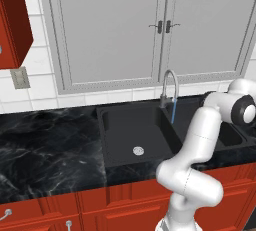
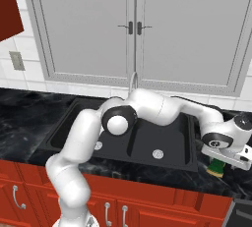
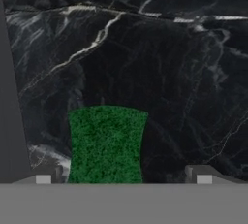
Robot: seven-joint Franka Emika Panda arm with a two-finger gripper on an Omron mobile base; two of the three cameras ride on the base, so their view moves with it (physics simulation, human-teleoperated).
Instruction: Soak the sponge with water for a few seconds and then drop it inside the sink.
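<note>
The sponge (image 2: 216,167), yellow with a dark green scrub top, lies on the black marbled countertop just right of the sink (image 2: 170,140). My gripper (image 2: 220,160) hangs directly over it, pointing down. In the hand view the sponge's green top (image 3: 106,143) sits between my two fingertips (image 3: 43,176), closer to the left one. The gripper (image 3: 123,177) is open wide and holds nothing. A thin blue stream of water (image 1: 173,112) runs from the silver gooseneck faucet (image 1: 170,82) into the sink (image 1: 130,127).
Black marbled countertop (image 1: 45,145) runs on both sides of the sink, above red drawer fronts (image 1: 100,202). Grey cabinet doors (image 1: 110,25) stand behind the faucet. My arm stretches across the right basin in the right base view.
</note>
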